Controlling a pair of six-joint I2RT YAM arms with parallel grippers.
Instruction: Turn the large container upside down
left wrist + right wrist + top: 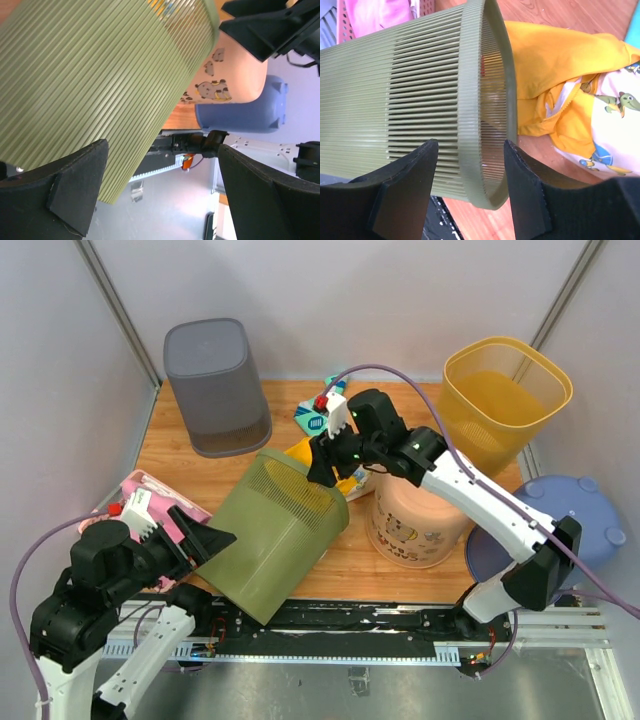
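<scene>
Wooden table | green container tilted | right hand astride rim, clamp unclear

Our left arm rises folded from its base at the near left, wrist turned toward the middle, and the left end effector has its fingers spread wide. Our right arm stretches far forward and leftward, elbow bent. The right end effector points down, fingers somewhat apart; we cannot tell whether they pinch.

Matt, ribbed plastic green container
</scene>
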